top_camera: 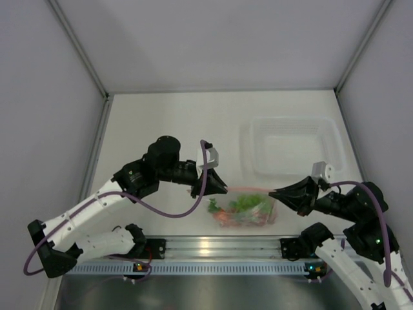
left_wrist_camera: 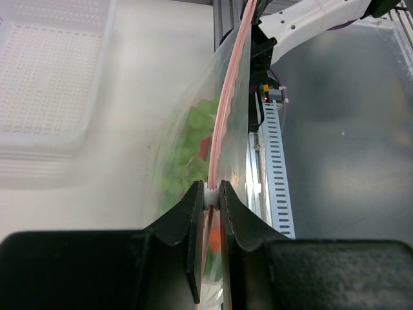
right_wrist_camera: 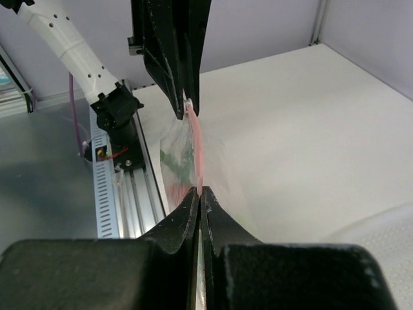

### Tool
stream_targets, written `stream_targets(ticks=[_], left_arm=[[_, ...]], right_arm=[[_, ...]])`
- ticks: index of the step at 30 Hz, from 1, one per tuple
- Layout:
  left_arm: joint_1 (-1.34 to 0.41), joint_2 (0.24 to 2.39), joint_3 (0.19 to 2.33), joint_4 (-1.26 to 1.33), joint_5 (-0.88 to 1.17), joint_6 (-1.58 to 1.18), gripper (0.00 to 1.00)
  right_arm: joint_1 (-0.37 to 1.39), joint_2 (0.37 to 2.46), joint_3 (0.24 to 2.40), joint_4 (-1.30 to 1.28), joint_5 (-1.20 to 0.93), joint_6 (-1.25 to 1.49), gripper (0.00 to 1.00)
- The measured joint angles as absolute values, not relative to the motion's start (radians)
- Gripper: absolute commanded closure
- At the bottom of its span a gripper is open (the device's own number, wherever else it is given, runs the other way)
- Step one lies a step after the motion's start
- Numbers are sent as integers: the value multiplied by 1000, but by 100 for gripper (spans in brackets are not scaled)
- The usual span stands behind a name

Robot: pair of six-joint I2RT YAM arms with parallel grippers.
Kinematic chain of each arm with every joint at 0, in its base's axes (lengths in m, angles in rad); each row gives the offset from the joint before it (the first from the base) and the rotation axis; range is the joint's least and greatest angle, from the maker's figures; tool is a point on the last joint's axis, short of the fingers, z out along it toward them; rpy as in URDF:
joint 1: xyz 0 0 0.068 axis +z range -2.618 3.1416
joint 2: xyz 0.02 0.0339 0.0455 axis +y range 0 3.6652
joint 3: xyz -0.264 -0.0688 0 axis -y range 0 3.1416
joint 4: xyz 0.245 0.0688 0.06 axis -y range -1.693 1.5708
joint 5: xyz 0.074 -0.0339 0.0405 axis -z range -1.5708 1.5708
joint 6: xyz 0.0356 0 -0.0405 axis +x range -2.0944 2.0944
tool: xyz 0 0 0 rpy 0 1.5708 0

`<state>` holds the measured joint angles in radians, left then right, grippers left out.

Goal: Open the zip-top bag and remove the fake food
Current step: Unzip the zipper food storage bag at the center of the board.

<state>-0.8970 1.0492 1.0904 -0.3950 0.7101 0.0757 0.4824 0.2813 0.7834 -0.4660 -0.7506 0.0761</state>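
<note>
The clear zip-top bag (top_camera: 248, 216) hangs stretched between my two grippers above the table's near edge. Its pink zip strip (top_camera: 248, 189) runs taut from one to the other. Inside it the fake food (top_camera: 240, 208) shows as green leafy and red-orange pieces, also seen through the plastic (left_wrist_camera: 188, 145). My left gripper (left_wrist_camera: 212, 194) is shut on the white zip slider (left_wrist_camera: 211, 188) partway along the strip. At the strip's right end (right_wrist_camera: 197, 145), my right gripper (right_wrist_camera: 201, 191) is shut on the bag's corner (top_camera: 271, 193).
A rigid clear tub (top_camera: 293, 145) stands behind the bag at the right, also seen at the left wrist view's upper left (left_wrist_camera: 51, 71). The metal rail (top_camera: 213, 248) with the arm bases lies just below the bag. Grey walls enclose the table.
</note>
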Motion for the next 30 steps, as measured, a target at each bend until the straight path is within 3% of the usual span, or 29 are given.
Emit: stream_targets(ticks=[16,30], left_arm=[[-897,863,1051,-439,610,-21,100],[-896,836,1051,-602,554,1,100]], right_arm=[[482,224,841,-571,-665,43,100],[482,202,860,-600,-546,45,100]])
